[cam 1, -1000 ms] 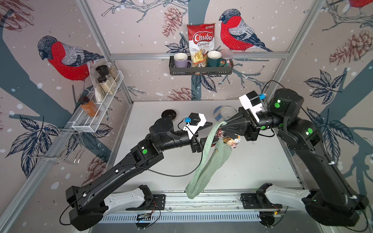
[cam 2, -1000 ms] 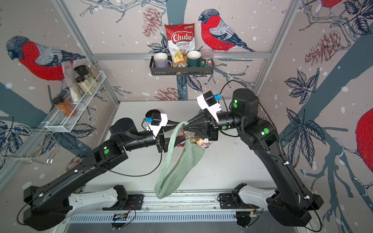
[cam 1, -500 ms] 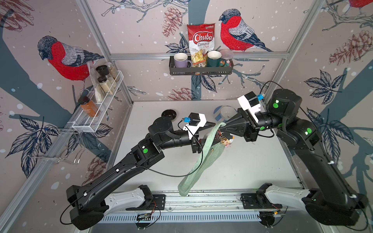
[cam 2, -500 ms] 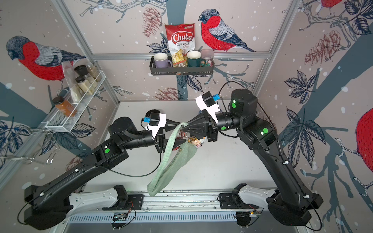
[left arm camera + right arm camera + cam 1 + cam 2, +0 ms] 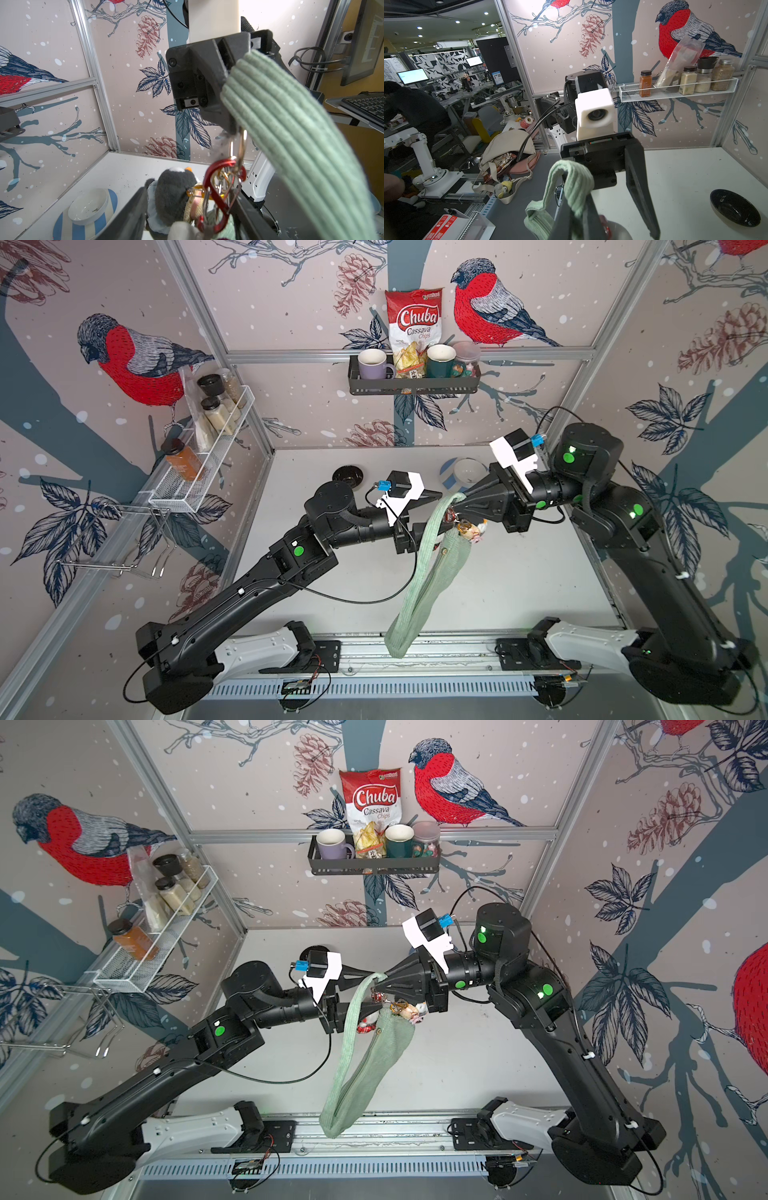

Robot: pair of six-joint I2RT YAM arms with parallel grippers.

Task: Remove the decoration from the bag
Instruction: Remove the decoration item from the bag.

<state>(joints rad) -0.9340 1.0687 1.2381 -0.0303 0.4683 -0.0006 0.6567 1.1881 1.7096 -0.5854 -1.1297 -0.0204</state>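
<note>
My two top views sit up high at the front, tilted down toward the back wall point(image 5: 498, 414). They're near twins, so both catch the whole table point(image 5: 519, 572). The left wrist cam is way closer, nose almost on the bag point(image 5: 291, 135), and it faces the back right corner where the white bowl point(image 5: 89, 205) is. The right wrist cam points the opposite way, at the spice rack point(image 5: 679, 93) and black dish point(image 5: 735, 207). Both top views show those too.

At upper centre in a top view, a black shelf point(image 5: 413, 386) holds a chips packet point(image 5: 413, 329) between a purple mug point(image 5: 372, 364) and a green mug point(image 5: 441, 360). At left, a wire rack point(image 5: 199, 472) carries jars point(image 5: 216, 414). On the tabletop point(image 5: 519, 572), a black dish point(image 5: 347, 475) and a white bowl point(image 5: 468, 469) sit apart.
</note>
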